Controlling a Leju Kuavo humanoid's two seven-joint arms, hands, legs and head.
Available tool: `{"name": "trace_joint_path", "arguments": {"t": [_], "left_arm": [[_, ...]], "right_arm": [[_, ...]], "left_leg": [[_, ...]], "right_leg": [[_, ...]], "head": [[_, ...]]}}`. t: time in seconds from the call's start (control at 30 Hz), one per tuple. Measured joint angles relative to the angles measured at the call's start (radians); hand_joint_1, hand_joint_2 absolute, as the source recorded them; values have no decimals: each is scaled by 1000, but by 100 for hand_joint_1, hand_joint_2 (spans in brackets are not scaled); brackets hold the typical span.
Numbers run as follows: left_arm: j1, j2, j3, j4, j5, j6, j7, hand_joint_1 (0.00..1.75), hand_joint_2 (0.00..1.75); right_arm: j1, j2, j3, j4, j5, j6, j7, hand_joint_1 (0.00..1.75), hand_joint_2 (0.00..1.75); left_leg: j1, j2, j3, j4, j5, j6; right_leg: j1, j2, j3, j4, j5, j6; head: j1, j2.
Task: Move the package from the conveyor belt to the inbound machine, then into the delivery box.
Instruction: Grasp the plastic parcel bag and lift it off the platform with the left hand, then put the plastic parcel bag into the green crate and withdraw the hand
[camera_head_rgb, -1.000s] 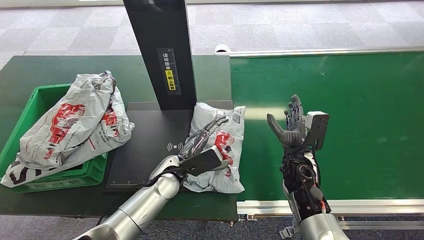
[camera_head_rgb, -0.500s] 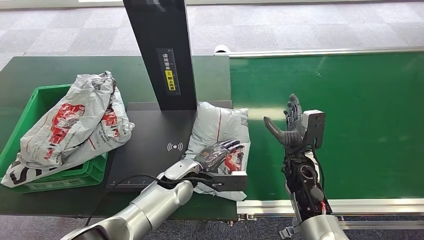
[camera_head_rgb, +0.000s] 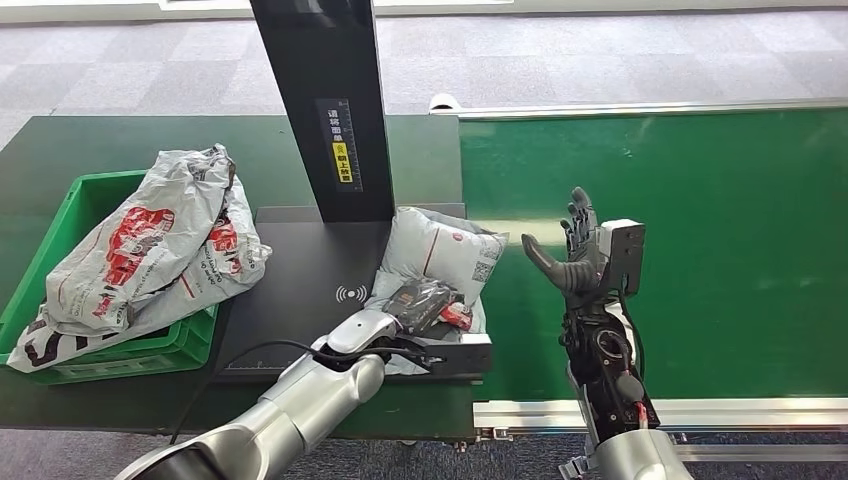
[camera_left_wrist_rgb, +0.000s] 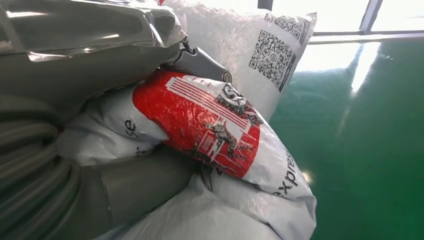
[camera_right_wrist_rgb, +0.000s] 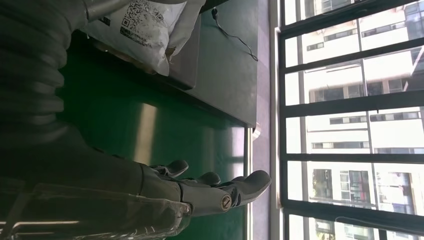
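A white plastic mail package (camera_head_rgb: 440, 255) with red print and a QR code lies at the right end of the black inbound machine platform (camera_head_rgb: 300, 290), its edge over the green conveyor belt (camera_head_rgb: 700, 230). My left hand (camera_head_rgb: 422, 304) grips the package's near end, fingers curled into the bag; the left wrist view shows the crumpled red print of the package (camera_left_wrist_rgb: 210, 125) pressed against the thumb. My right hand (camera_head_rgb: 578, 252) stands upright and open over the belt, just right of the package, holding nothing; its fingers (camera_right_wrist_rgb: 220, 192) are spread.
The machine's black scanner column (camera_head_rgb: 325, 110) rises just behind the package. A green delivery box (camera_head_rgb: 70, 200) at the left holds several similar bags, piled over its rim. The belt's metal front rail (camera_head_rgb: 660, 412) runs along the near edge.
My left hand has closed on the package's near end and bunched it up. The right hand has drifted slightly left, still open.
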Motion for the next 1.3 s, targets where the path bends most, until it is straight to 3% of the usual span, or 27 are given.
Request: {"name": "trace_joint_path", "arguments": {"t": [0.2,0.43,0.7,0.9,1.3], "left_arm": [[17,8,19,-17,-10,75,-69,175,175],[112,20,97,-194,50,442,-242,175,175],[174,17,155,-375,91,660,-357,175,175],[238,-34,271,-544,47,687,-522,175,175],[282,-67,354,-661,38,687,-531,175,175]], "right_arm": [[1,0,0,-1,0,5,0,0,175],[28,-1,0,-40,-20,7,-5,0,175],[32,-5,0,-50,-42,0,-26,0,175],[34,-8,0,-50,-55,0,-39,0,175],[36,-11,0,-50,-58,0,-40,0,175]], "left_leg": [[0,0,0,0,0,0],[0,0,-5,0,0,0],[0,0,-8,0,0,0],[0,0,-10,0,0,0],[0,0,-10,0,0,0]], "right_leg": [[0,0,0,0,0,0],[0,0,-6,0,0,0],[0,0,-10,0,0,0],[0,0,-11,0,0,0],[0,0,-12,0,0,0]], "head": [[0,0],[0,0],[0,0],[0,0],[0,0]]}}
